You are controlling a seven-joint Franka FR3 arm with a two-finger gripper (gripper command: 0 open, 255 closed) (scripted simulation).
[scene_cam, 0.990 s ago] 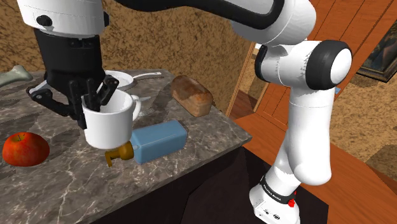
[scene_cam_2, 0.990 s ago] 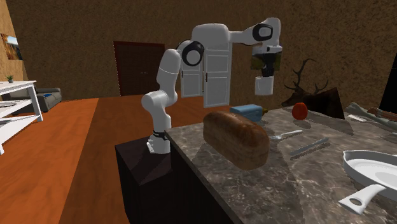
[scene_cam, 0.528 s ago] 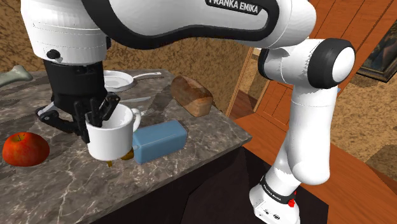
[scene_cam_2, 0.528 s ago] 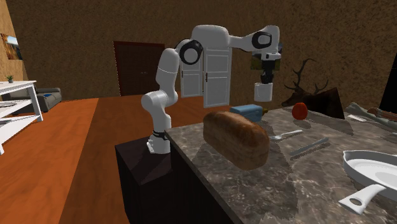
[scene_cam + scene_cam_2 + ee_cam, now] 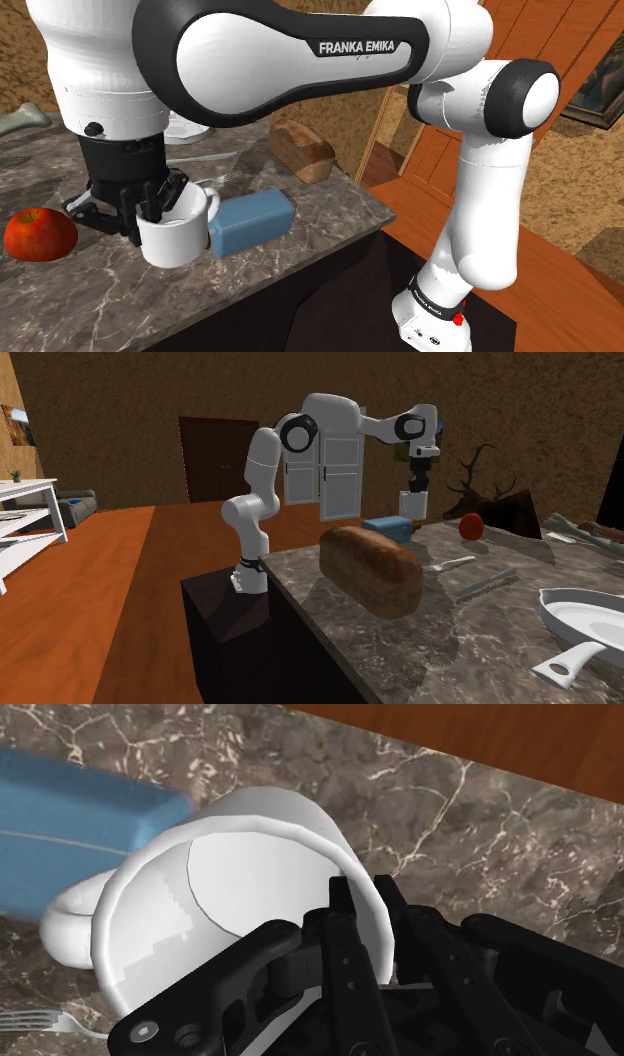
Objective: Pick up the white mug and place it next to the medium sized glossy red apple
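Observation:
A white mug point(image 5: 180, 232) hangs upright just above the marble counter point(image 5: 300, 215), held by its rim in my black gripper point(image 5: 152, 207), which is shut on it. In the wrist view one finger is inside the mug point(image 5: 240, 894) and the other outside its wall. The red apple point(image 5: 38, 233) lies on the counter toward the shoulder view's left, a short gap from the mug. In the second exterior view the mug point(image 5: 413, 505) hangs under the gripper point(image 5: 415, 485), with the apple point(image 5: 471, 526) to its right.
A blue box point(image 5: 250, 220) lies right beside the mug, toward the shoulder view's right. A bread loaf point(image 5: 302, 150) sits farther back near the counter's edge. A fork point(image 5: 225, 176), a white pan point(image 5: 590, 620) and a knife point(image 5: 487, 584) also lie on the counter.
The gripper has come down with the mug, from well above the counter to just over it. The small brown thing under the mug is now hidden behind it.

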